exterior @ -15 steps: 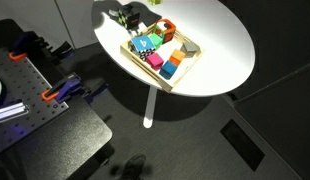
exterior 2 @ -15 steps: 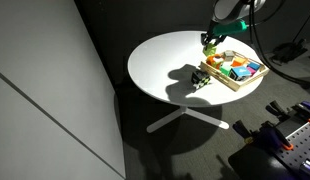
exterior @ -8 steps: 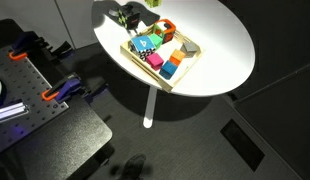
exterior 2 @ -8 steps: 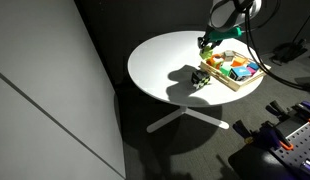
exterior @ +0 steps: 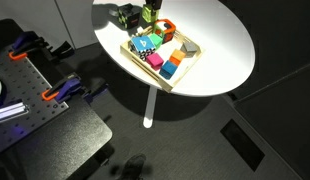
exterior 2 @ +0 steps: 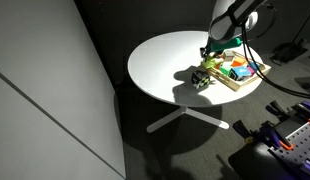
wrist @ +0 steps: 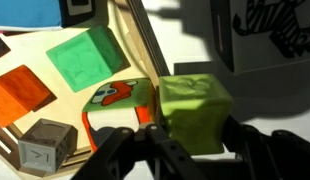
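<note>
My gripper [wrist: 192, 135] is shut on a light green block [wrist: 195, 108] and holds it above the wooden tray's edge. In both exterior views the gripper [exterior: 148, 14] [exterior 2: 209, 49] hangs over a corner of the wooden tray [exterior: 185, 63] [exterior 2: 235, 84] on the round white table [exterior: 220, 45] [exterior 2: 165, 65]. The tray holds several coloured blocks: a green one [wrist: 87, 58], an orange one [wrist: 22, 92], a grey one [wrist: 45, 148] and a picture block [wrist: 120, 100].
A small dark toy [exterior 2: 199, 79] [exterior: 123, 16] stands on the table beside the tray. A black workbench with orange clamps [exterior: 55, 92] stands next to the table. Cables hang by the arm [exterior 2: 257, 50].
The gripper with the green block has moved from beside the tray to over its edge, and a little lower.
</note>
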Tool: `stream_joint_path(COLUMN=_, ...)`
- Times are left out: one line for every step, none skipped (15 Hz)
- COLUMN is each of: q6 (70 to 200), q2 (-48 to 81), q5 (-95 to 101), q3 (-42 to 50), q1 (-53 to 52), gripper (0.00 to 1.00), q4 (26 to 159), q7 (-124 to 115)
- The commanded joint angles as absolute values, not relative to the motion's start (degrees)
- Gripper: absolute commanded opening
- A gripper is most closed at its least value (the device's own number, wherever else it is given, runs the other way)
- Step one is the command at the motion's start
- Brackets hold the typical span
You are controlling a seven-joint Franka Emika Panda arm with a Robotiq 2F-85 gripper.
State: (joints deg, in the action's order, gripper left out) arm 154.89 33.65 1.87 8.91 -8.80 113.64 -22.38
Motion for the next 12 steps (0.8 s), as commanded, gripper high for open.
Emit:
stream_joint_path(q6=154.7, q2=35.4, q5=2.2, q3=9.7, q1=-9.4, gripper=0.27, q4=112.7, q7=-23.9)
stream_joint_path(q6=154.5, q2=35.8, q5=2.3, q3=10.0, q1=-9.6, gripper=0.27, q4=112.6, q7=-24.0)
stream_joint_path(q6=154.2, q2=35.9, q5=2.4, q3=10.2, q1=-9.7, gripper=0.77, q4=112.7, q7=-24.0)
stream_joint_path(q6=154.0, q2=35.9, q5=2.3, q3=10.2, q1=-9.6, gripper=0.78, q4=112.8, q7=-23.9)
stream_joint_path(q6=153.7, q2=35.7, q5=2.1, q3=10.3, q1=-9.5, gripper=0.85, q4=112.9, q7=-23.8)
stream_joint_path(q6=153.2, q2=35.5, q5=2.0, q3=10.3, q1=-9.3, gripper=0.92, q4=113.0, q7=-23.7)
stream_joint_path(q6=152.1, q2=34.8, q5=1.5, q3=9.9, q1=-8.8, gripper=0.99, q4=113.2, q7=-23.2)
stream_joint_path(q6=151.5, q2=34.4, q5=1.2, q3=9.7, q1=-8.3, gripper=1.0, q4=113.3, q7=-22.8)
stream_joint_path(q6=150.2, q2=33.7, q5=0.6, q3=9.1, q1=-7.5, gripper=1.0, q4=113.4, q7=-22.0)
stream_joint_path(q6=149.2, q2=33.2, q5=0.3, q3=8.9, q1=-7.2, gripper=1.0, q4=113.5, q7=-21.9)
stream_joint_path(q6=148.0, q2=32.6, q5=0.1, q3=8.7, q1=-6.9, gripper=1.0, q4=113.6, q7=-21.7)
stream_joint_path(q6=146.7, q2=31.7, q5=-0.2, q3=8.5, q1=-6.4, gripper=1.0, q4=113.7, q7=-21.4)
